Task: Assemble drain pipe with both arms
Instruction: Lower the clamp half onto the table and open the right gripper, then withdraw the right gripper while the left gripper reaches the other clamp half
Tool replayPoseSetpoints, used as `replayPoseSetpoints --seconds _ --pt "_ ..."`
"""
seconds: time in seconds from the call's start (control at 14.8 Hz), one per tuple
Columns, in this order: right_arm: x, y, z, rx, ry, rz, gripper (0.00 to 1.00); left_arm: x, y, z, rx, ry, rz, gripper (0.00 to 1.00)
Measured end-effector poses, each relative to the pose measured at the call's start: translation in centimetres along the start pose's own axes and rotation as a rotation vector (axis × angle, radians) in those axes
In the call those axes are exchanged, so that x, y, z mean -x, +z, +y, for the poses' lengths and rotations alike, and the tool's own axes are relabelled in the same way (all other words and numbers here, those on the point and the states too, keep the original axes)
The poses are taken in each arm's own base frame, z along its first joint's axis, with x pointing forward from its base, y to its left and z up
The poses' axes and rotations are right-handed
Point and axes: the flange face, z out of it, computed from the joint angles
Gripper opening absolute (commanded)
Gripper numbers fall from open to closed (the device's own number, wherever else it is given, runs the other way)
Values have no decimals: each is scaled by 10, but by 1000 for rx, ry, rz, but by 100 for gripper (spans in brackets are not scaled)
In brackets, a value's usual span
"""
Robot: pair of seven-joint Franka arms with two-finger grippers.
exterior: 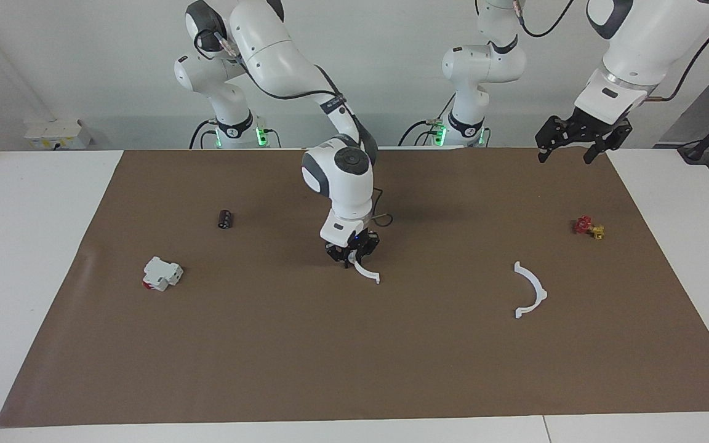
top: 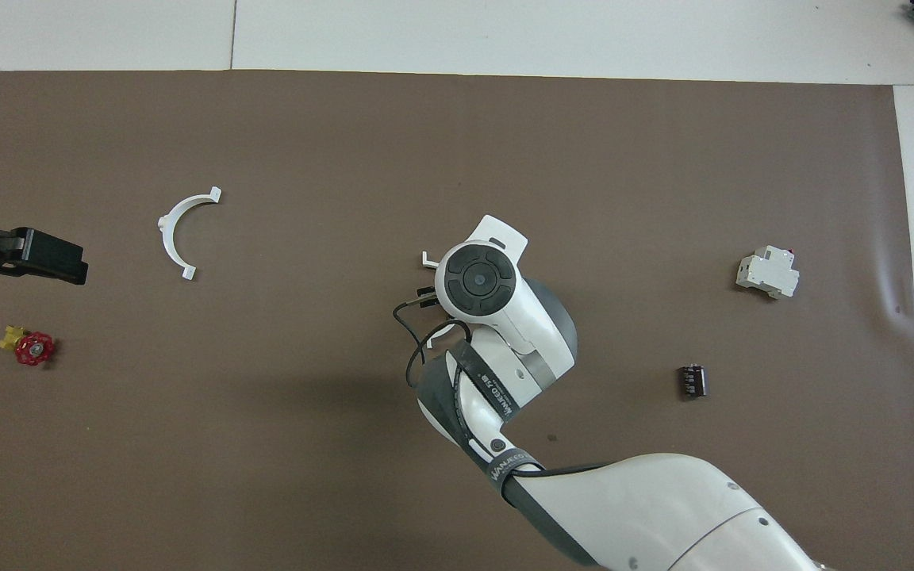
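White plastic half-ring (exterior: 367,273) mid-mat, well apart from the other half-ring (exterior: 530,290) | right gripper (exterior: 351,255) over it, jaws' grip cannot be told | left gripper (exterior: 581,140) waits, jaws wide | next: bring halves together, tabs lined up

right claw (exterior: 352,258): low at mid-desk arc (exterior: 367,273) | left claw (exterior: 578,143): raised, open, waiting | second arc (exterior: 531,290): flat, apart
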Motion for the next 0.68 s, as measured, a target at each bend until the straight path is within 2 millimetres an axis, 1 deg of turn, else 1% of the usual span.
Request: replayPoseSetpoints --seconds 0.07,0.14,0.2,0.27,0.34,0.47,0.54,0.68 --pt "-2 -5 0 -4 2 9 100 0 1 1 0 2 -3 100" --pt "-5 -16 2 -10 8 24 100 0 1 2 0 4 -4 100" --pt "-9 -31 7 -18 19 43 100 0 1 2 0 4 -5 100" --pt "-14 -51 18 -21 37 58 100 1 1 2 0 6 -5 100" --pt "-18 -70 31 -22 58 68 100 1 1 4 0 8 -5 100" --pt "-27 -107 67 -19 112 81 100 -2 2 6 -1 13 10 100" --pt "-30 -122 88 -17 143 88 100 -4 3 6 -1 15 27 100" --pt "-36 -143 128 -11 203 101 100 -8 8 4 -2 23 49 99"
